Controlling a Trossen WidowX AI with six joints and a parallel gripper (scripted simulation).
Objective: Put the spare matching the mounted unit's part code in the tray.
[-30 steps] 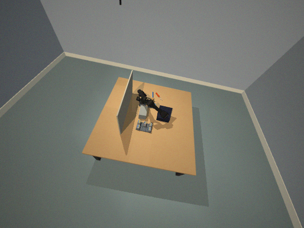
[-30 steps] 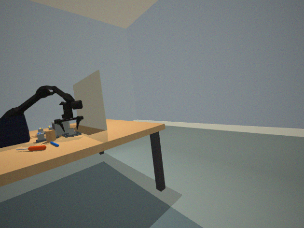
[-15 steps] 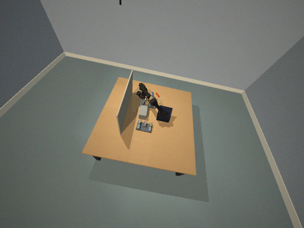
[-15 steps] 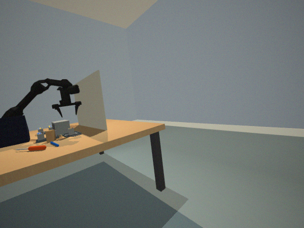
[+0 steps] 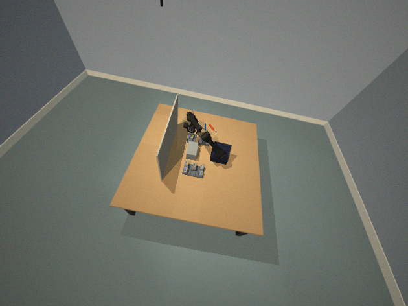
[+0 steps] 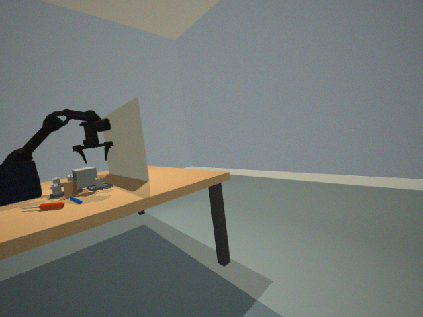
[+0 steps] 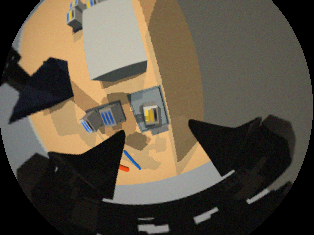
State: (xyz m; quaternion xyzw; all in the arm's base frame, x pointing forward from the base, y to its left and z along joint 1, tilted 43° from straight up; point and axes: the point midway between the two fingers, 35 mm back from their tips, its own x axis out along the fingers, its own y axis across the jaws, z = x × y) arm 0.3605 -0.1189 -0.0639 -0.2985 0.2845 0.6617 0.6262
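Note:
My gripper [image 6: 95,160] [image 7: 157,128] is wide open and empty, raised above the tray [image 7: 139,99] [image 6: 107,186]. A small grey unit [image 7: 151,114] [image 6: 99,181] with a yellow, white and dark striped label sits in the tray, below and apart from the fingers. Left of the tray in the wrist view, a grey unit [image 7: 107,116] with blue and white stripes stands on a dark base, beside another blue-striped face [image 7: 90,122]; whether one is a reflection, I cannot tell. Several spares with blue and yellow labels stand on a grey rack [image 5: 193,174]. The codes are too small to read.
A large grey box [image 5: 192,148] [image 7: 112,38] [image 6: 84,176] stands between the rack and the tray. A tall panel [image 5: 168,137] [image 6: 126,140] rises close beside the tray. A blue stick [image 6: 75,200] [image 7: 132,160] and an orange screwdriver [image 6: 52,205] [image 5: 211,127] lie near the tray.

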